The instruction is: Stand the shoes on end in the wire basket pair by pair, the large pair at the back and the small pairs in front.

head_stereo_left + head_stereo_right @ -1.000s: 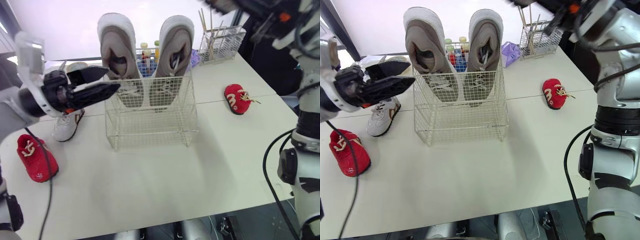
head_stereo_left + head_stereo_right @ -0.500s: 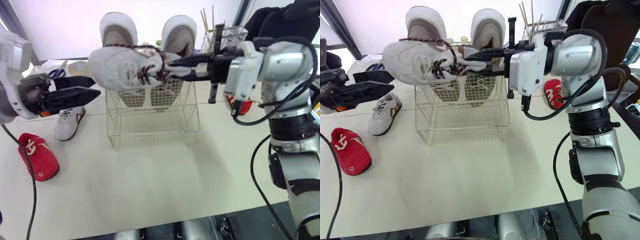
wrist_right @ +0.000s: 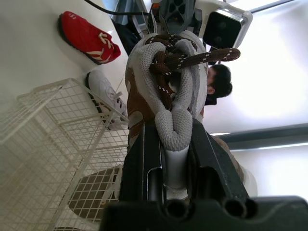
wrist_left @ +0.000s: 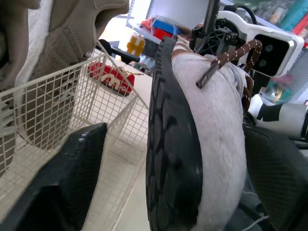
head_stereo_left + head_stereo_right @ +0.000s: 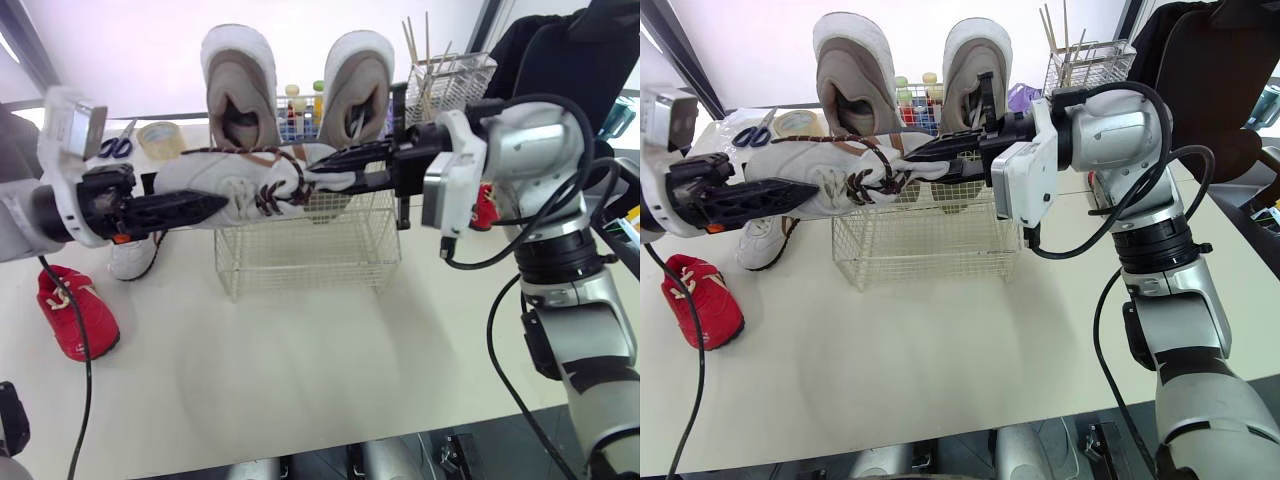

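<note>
**A:** Where's your white sneaker right now?

**B:** It's in the air, lying sideways just above the front of the wire basket. The 2 large shoes already stand at the back. Your right gripper is clamped on the padded edge at its opening (which leaves the toe free).

**A:** And your left gripper?

**B:** It's spread wide, with 1 finger on each side of the toe and nothing clamped. I'd judge it's there to take the sneaker over from your right gripper.
</note>
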### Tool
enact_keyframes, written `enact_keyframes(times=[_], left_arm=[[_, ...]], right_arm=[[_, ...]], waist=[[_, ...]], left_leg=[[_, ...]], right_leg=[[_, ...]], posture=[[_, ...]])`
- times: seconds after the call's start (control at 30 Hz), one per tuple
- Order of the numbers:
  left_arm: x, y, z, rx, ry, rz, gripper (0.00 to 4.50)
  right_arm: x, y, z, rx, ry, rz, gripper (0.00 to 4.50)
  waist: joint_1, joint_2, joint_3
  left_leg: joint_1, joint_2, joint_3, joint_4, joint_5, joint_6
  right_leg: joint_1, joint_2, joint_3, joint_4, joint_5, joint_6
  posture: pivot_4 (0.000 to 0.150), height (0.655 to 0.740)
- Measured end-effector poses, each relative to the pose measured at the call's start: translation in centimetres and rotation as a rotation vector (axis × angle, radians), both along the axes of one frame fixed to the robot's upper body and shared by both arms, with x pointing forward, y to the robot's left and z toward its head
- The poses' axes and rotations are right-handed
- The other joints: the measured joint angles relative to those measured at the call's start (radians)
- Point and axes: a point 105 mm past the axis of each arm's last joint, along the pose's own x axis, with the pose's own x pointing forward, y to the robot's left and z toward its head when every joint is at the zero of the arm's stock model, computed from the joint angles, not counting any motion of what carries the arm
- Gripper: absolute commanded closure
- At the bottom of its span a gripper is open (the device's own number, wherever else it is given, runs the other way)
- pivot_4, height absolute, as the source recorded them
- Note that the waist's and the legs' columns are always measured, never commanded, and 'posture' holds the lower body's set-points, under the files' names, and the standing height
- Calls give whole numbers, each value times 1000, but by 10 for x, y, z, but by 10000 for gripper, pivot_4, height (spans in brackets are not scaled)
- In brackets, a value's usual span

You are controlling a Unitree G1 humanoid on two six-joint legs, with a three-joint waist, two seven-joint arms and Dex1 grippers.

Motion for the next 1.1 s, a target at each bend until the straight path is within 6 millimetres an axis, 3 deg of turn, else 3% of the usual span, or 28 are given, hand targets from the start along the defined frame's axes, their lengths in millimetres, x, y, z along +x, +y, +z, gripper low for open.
enact_keyframes(times=[0.2, 0.3, 0.43, 0.6, 0.73, 0.83, 0.93, 1.1], left_arm=[[2, -4, -6, -10, 29, -4, 41522], [1, -6, -12, -52, 61, -4, 42151], [-1, -14, -20, -128, 81, 1, 42151], [1, -19, -25, -239, 69, 78, 42151], [4, -26, -19, -321, 29, 113, 42151], [10, -31, -13, -417, 15, 133, 42151], [14, -43, -11, -477, 16, 123, 42151], [20, -57, -7, -535, 11, 111, 42151]], right_arm=[[0, 0, -2, -17, 27, -1, 45000], [-1, -2, -1, 1, 174, -23, 45000], [-9, -12, 9, 40, 520, -61, 25644], [-5, -53, 35, 238, 943, -153, 785], [2, -76, 31, 396, 1244, -147, 306], [13, -87, 6, 526, 1464, -147, 306], [22, -80, -20, 618, 1640, -108, 306], [14, -46, -18, 690, 1726, 71, 306]], waist=[[0, 0, 0], [0, 0, 0], [4, 0, 0], [3, -1, 0], [3, -1, 0], [4, -1, -1], [0, -1, -1], [1, -1, -1]], left_leg=[[0, 0, 0, 0, 0, 0], [0, 0, -1, 0, 0, 0], [0, -1, -2, 0, 0, 0], [0, -3, -5, -1, -3, 4], [0, -3, -5, -2, -3, 4], [0, -3, -5, -2, -3, 4], [0, -4, -4, -1, -2, 3], [-1, -3, -4, -1, -2, 4]], right_leg=[[0, 0, 0, 0, 0, 0], [0, -2, 0, 0, 0, 0], [0, -6, -1, 1, 0, 0], [1, -9, -2, 0, -1, -5], [2, -9, -3, -1, -1, -5], [2, -9, -3, -1, -1, -4], [2, -8, -2, 0, 1, -1], [2, -5, -2, 0, 1, -1]], posture=[[1500, 7400], [1500, 7400], [1500, 7400], [1500, 7400], [1500, 7400], [1500, 7400], [1500, 7400], [1500, 7400]])
